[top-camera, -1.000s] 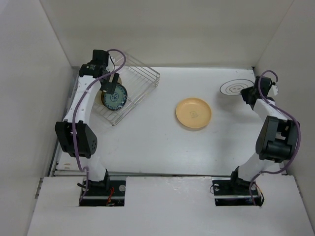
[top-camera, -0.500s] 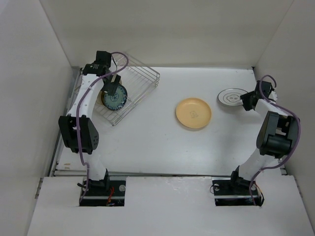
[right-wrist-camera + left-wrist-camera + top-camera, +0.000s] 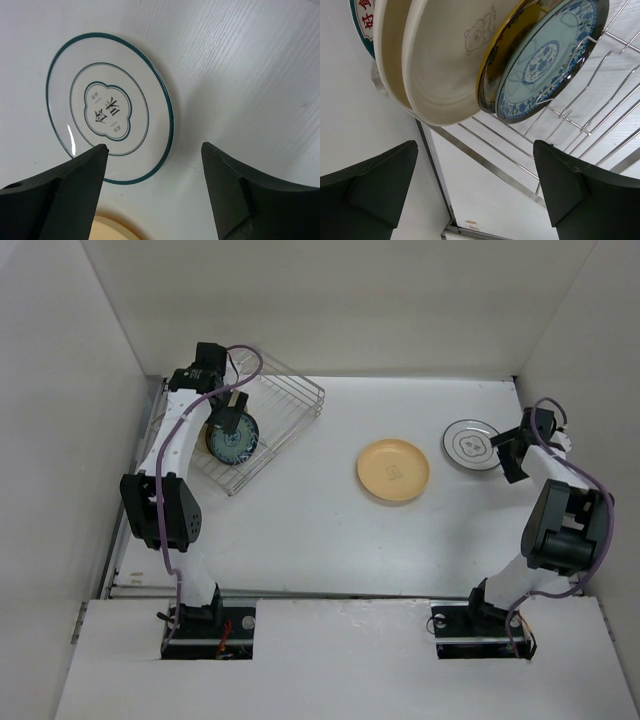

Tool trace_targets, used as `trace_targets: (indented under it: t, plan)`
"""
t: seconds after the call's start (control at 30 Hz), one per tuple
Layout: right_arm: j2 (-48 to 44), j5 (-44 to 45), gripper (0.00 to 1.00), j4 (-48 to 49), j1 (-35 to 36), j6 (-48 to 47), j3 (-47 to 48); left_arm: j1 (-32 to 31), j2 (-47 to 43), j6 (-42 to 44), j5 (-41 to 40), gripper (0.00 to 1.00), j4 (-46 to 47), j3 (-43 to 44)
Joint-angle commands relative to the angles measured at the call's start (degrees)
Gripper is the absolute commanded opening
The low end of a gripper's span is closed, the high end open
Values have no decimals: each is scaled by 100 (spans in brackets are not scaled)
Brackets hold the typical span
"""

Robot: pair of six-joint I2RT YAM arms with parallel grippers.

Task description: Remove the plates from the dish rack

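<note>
Hemming cream plate (image 3: 440, 65): patterned plate (image 3: 545, 55), rack (image 3: 490, 167).

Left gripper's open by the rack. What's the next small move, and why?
Probably ease the left gripper forward so its open fingers straddle the rim of the cream plate: it holds nothing, and that plate stands on edge in the dish rack.

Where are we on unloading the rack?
Done: yellow plate and white teal-rimmed plate lie flat on the table. In hand: nothing; both claws open, left claw facing the dish rack, right claw beside the teal-rimmed plate. Remaining: cream plate, blue-patterned plate and others standing racked.
</note>
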Motion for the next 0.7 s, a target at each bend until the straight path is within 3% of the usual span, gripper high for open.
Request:
trace_targets:
  t: [0.0, 0.13, 0.23, 0.27, 0.3, 0.43, 0.67]
  plan:
    - [-515, 382, 82, -288, -33, 11, 89, -9, 27, 93, 153, 100, -167, 275]
    - [-1093, 216, 82, -288, -33, 11, -33, -9, 168, 251, 154, 100, -177, 268]
    - [-1429, 215, 82, -174, -33, -261, -148, -9, 300, 312, 154, 94, -98, 267]
    - [-1525, 267, 82, -174, 28, -323, -148, -9, 396, 313, 154, 90, -98, 267]
    - [-1700, 268, 82, -174, 29, -376, -148, -9, 397, 313, 154, 78, -176, 415]
    - [-2052, 216, 82, -227, 82, -569, -148, -9, 476, 76, 663, 57, -229, 531]
    - [-2475, 92, 82, -279, 143, -622, -254, -9, 423, -4, 848, 43, -177, 531]
